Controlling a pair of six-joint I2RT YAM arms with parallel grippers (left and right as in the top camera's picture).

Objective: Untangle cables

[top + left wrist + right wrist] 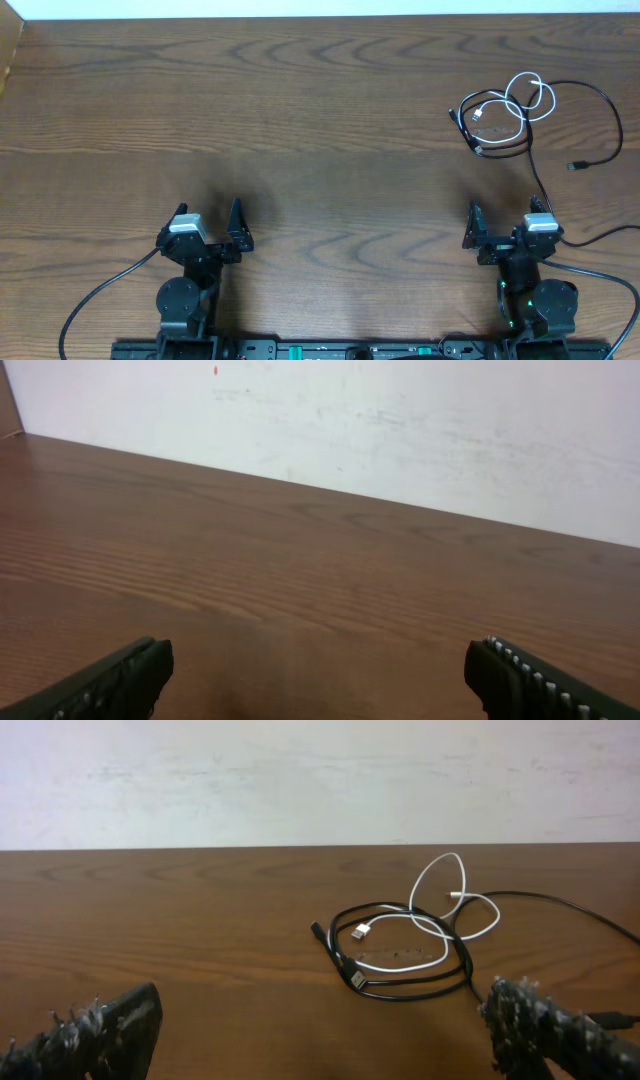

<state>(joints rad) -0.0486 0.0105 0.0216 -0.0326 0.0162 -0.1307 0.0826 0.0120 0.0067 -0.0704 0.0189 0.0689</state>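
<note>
**Ana:** From overhead, where do the cables sit?

**Ben:** Far right of the surface point(300, 120), near the back edge. The black cable point(619, 128) and the white cable point(552, 100) lie looped through each other. The black one also swings out in a wide arc to the right, ending in a small plug.

**Ana:** And the claws?

**Ben:** The left claw point(208, 208) and right claw point(507, 212) both sit at the near edge, fingers spread, grasping nothing. The tangle lies beyond the right one and well apart from the left. One black strand trails down toward the right claw.

**Ana:** Left wrist view?

**Ben:** The left claw point(320, 660) is released, with one finger at each lower corner. Between them is only bare brown surface point(300, 580), running up to a white wall point(400, 430).

**Ana:** Right wrist view?

**Ben:** The right claw point(320, 1005) is spread wide and empty. Ahead and a little to the right, the black cable point(410, 995) makes a flat oval loop on the surface point(150, 920). The white cable point(398, 967) lies inside and across it, with one white loop standing up at the back. Neither finger touches a cable.
</note>
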